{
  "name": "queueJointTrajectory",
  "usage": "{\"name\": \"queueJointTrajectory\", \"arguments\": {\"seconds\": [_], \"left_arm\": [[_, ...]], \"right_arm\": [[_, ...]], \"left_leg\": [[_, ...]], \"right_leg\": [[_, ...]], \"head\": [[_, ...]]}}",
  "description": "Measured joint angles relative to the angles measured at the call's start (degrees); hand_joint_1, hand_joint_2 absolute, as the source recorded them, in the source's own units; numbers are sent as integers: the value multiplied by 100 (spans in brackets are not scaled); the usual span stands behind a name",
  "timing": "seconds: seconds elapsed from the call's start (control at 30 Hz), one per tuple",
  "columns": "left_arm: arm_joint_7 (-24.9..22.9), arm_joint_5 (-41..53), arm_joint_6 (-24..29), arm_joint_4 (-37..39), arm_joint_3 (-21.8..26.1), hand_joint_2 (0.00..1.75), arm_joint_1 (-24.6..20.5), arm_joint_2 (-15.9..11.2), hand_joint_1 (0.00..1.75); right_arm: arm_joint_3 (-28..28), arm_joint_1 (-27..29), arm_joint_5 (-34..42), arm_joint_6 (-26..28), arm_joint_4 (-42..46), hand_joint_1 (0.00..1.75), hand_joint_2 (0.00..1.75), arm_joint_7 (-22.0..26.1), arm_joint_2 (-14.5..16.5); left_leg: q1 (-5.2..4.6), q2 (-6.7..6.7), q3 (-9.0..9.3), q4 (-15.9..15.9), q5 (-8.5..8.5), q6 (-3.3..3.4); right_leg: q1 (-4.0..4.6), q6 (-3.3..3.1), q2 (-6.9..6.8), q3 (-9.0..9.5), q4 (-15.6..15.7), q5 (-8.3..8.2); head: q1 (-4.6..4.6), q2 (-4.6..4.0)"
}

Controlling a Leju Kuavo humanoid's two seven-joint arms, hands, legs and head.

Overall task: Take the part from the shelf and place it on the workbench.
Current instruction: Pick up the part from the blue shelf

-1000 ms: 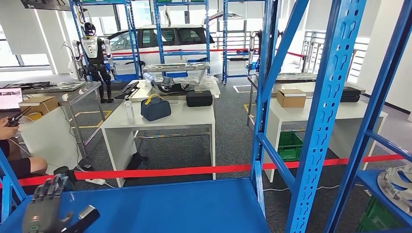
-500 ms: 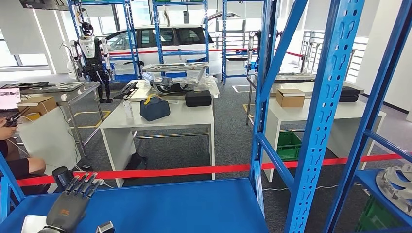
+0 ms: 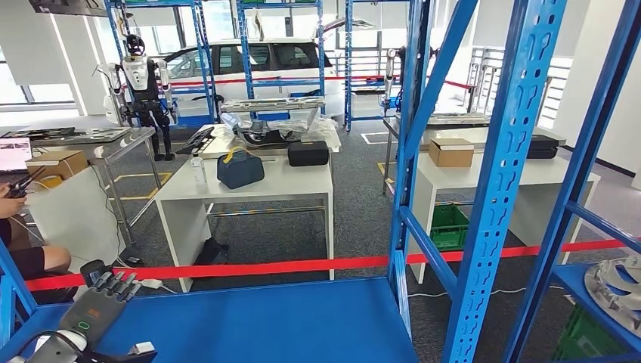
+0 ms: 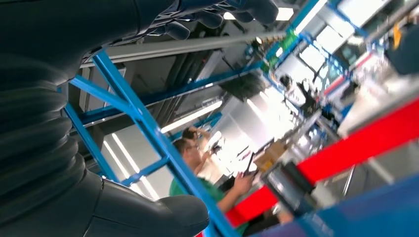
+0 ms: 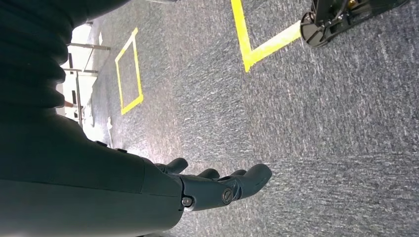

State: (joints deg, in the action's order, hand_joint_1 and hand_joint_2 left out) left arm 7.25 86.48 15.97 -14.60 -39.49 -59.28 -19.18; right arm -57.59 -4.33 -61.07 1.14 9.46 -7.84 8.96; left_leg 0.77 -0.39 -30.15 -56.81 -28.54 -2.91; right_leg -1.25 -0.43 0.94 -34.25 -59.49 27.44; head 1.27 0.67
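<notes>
A silvery metal part [image 3: 618,291] lies on the neighbouring blue shelf board at the far right edge of the head view, partly cut off. My left hand [image 3: 92,311] hovers over the near left corner of the blue shelf board [image 3: 264,325], fingers stretched forward and apart, holding nothing. In the left wrist view its thumb [image 4: 148,215] and fingers [image 4: 222,9] stand wide apart around open air. My right hand [image 5: 207,188] hangs over grey carpet in the right wrist view, fingers loosely extended and holding nothing. A white table [image 3: 249,189] stands beyond the shelf.
Blue shelf uprights [image 3: 499,189] and a diagonal brace separate my shelf bay from the part's bay. Red tape [image 3: 302,266] runs across behind the shelf. A seated person [image 3: 23,253] is at the left. The white table carries a dark bag [image 3: 240,168] and a black case [image 3: 308,153].
My left hand turned from a spread palm with the thumb out to fingers pointing forward, then shifted slightly to the left. The camera shifted slightly.
</notes>
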Motion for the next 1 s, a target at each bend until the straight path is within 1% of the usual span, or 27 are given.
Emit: {"name": "queueJointTrajectory", "arguments": {"seconds": [0.1,0.3,0.4,0.5,0.6,0.73,0.9,1.0], "left_arm": [[30,-12,-341,26,-71,175,-4,-77,0],[45,-17,-524,60,-124,175,-20,-169,0],[78,-42,-850,74,-136,175,-43,-211,0],[232,-76,-1126,86,-141,175,-53,-291,0],[383,-121,-1178,89,-142,175,-52,-355,0],[565,-96,-1208,99,-151,175,-47,-374,0],[943,-19,-1229,103,-233,175,24,-369,0],[1186,-12,-1130,102,-318,175,110,-356,0]], "right_arm": [[0,-1,-25,0,0,0,175,-6,0],[0,-2,-34,1,0,0,175,-10,0],[0,-2,-59,0,0,0,175,-19,0],[0,-1,-67,0,0,0,175,-31,0],[0,-2,-68,-1,0,0,175,-29,0],[0,-5,-80,-12,0,0,175,-22,0],[0,-8,-109,-16,0,0,175,-18,0],[-1,-12,-126,-16,0,0,175,-22,0]], "left_leg": [[0,0,-1,0,0,0],[-1,-1,-1,0,0,0],[0,0,-2,0,0,0],[0,0,-1,0,0,0],[0,-3,-2,0,0,0],[0,-4,-3,0,0,0],[-1,-3,-3,-1,0,0],[-1,-3,-2,-1,0,0]], "right_leg": [[0,0,0,0,0,0],[-1,0,-1,1,0,0],[-1,0,0,1,0,0],[0,0,0,1,0,0],[1,-1,-3,1,0,1],[0,-1,-6,1,0,1],[-1,0,-5,1,1,1],[-1,0,-5,0,2,1]], "head": [[0,0],[-1,0],[0,-1],[0,0],[0,0],[1,-1],[0,-1],[0,0]]}}
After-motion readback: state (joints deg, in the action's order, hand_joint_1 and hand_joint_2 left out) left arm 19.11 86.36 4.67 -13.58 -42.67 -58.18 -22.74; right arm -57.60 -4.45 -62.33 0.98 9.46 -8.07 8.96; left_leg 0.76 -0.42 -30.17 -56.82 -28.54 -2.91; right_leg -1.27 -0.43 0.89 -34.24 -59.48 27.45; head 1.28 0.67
